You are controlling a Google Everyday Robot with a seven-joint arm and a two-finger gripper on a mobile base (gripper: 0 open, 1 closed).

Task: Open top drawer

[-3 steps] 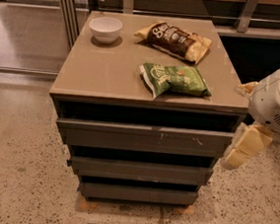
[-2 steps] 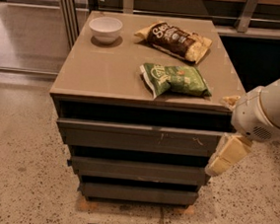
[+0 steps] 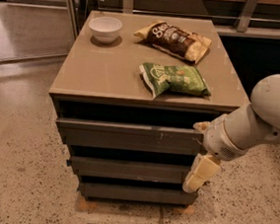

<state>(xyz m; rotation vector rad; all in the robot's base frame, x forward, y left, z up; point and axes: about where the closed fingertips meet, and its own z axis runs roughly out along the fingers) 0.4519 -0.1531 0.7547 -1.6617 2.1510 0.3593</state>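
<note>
The top drawer (image 3: 128, 135) is the widest dark grey front of the cabinet, just under the tan top, with small pale scratches right of centre. A dark gap shows above it. Two narrower grey fronts (image 3: 129, 169) lie below it. My gripper (image 3: 200, 163), cream-coloured on a white arm, is at the right end of the drawer fronts. It overlaps the right edge of the top drawer and hangs down past the middle one.
On the cabinet top (image 3: 104, 71) lie a white bowl (image 3: 105, 28), a brown snack bag (image 3: 174, 39) and a green chip bag (image 3: 175, 79). Speckled floor surrounds the cabinet. A dark shelf unit stands behind at the right.
My arm has moved left, from beside the cabinet's right side to in front of the right end of the drawer fronts. The drawers have not moved.
</note>
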